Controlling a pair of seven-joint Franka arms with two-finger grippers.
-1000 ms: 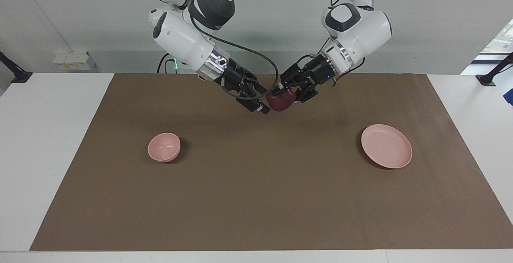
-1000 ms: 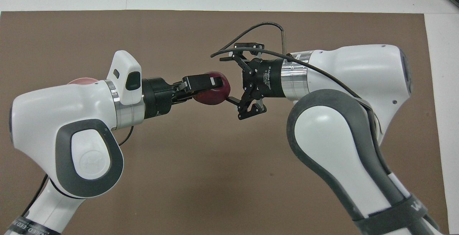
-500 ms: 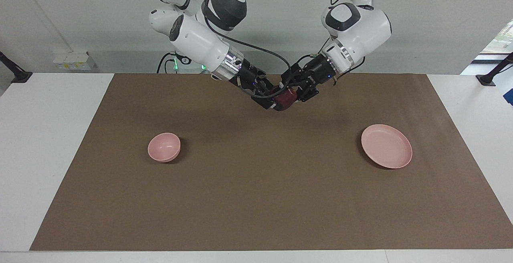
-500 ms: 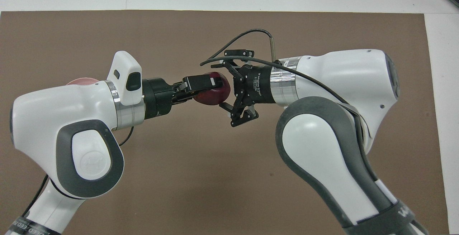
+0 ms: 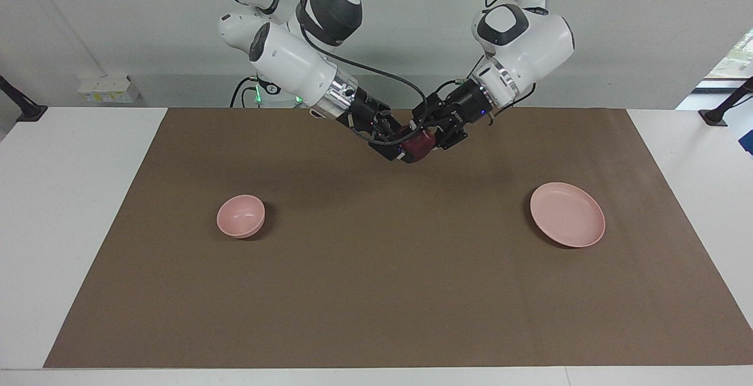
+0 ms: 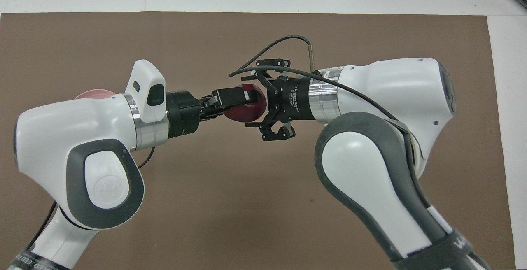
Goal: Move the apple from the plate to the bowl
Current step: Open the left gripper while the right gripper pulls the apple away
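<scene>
Both arms are seen angled down toward each other above the middle of the brown mat [image 5: 376,292]. The dark red apple [image 6: 243,108] is held aloft, clamped in the left gripper [image 6: 243,97]. The right gripper [image 6: 263,97] is spread around the apple; contact cannot be told. In the facing view alone, the bowl [image 5: 240,216] and plate [image 5: 567,214] are shown whole, well apart from both grippers.
</scene>
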